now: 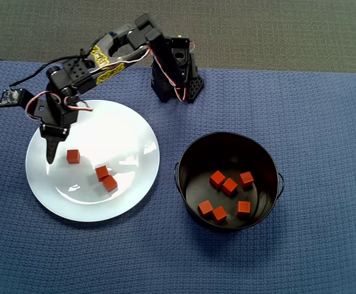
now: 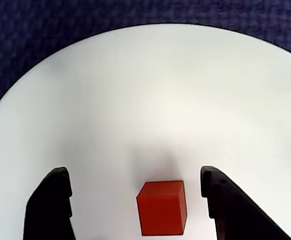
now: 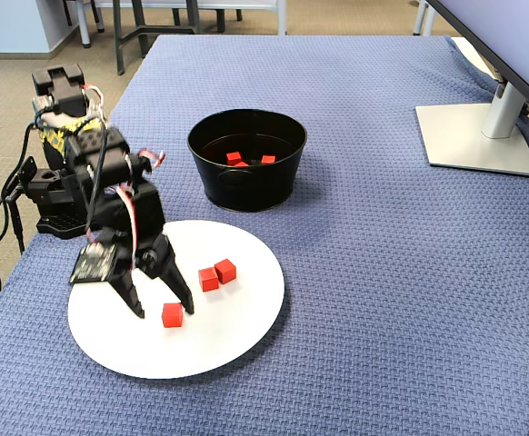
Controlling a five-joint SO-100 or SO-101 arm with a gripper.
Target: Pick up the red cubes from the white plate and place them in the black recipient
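Blue woven cloth point(image 3: 383, 272) over table, monitor stand point(image 3: 478, 136) at edge; tool point(image 2: 135, 192) released above white plate point(image 2: 135, 90).

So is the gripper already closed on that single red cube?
No, in the wrist view the gripper is open, its fingers standing clear either side of the cube.

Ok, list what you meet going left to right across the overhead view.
Hand → lone red cube → touching pair of red cubes on the white plate → black pot holding six red cubes.
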